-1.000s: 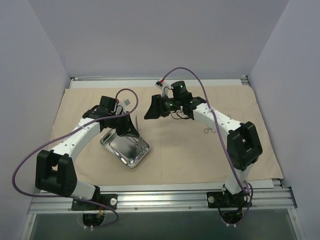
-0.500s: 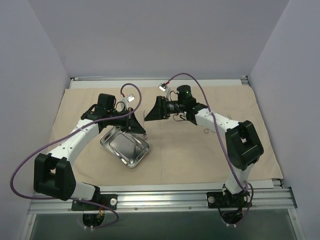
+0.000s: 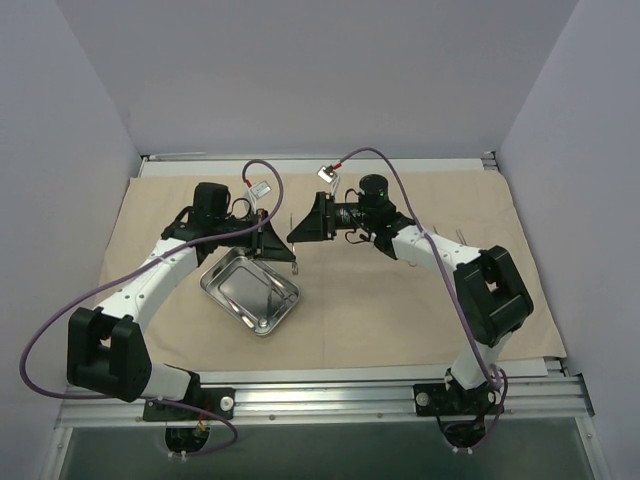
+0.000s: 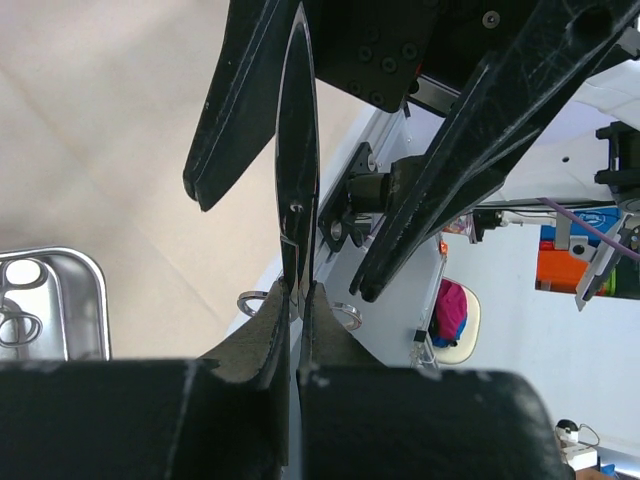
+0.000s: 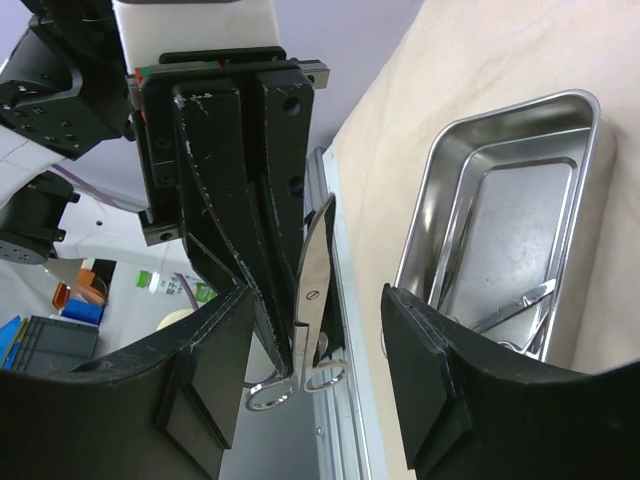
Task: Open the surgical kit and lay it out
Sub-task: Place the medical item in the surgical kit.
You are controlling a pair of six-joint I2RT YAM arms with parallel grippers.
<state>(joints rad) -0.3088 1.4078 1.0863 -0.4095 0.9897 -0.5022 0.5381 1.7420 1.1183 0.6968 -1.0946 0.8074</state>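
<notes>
The beige cloth wrap (image 3: 400, 300) lies spread flat over the table. The steel tray (image 3: 250, 291) sits on it at centre-left, with several ring-handled instruments inside (image 5: 500, 310). My left gripper (image 3: 274, 244) is shut on a pair of steel scissors (image 4: 297, 190) and holds them in the air above the tray's far edge. My right gripper (image 3: 301, 227) is open and faces the left one. Its fingers (image 4: 235, 110) stand on either side of the scissor blade (image 5: 313, 280) without closing on it. The ring handles hang below the left fingers.
Two slim instruments lie on the cloth to the right, partly hidden behind the right arm. The table's metal rail runs along the near edge (image 3: 330, 385). Grey walls close in the back and both sides.
My left gripper has lifted the scissors from over the tray and carried them up and to the right. My right gripper has turned and risen a little and now straddles the blade.
</notes>
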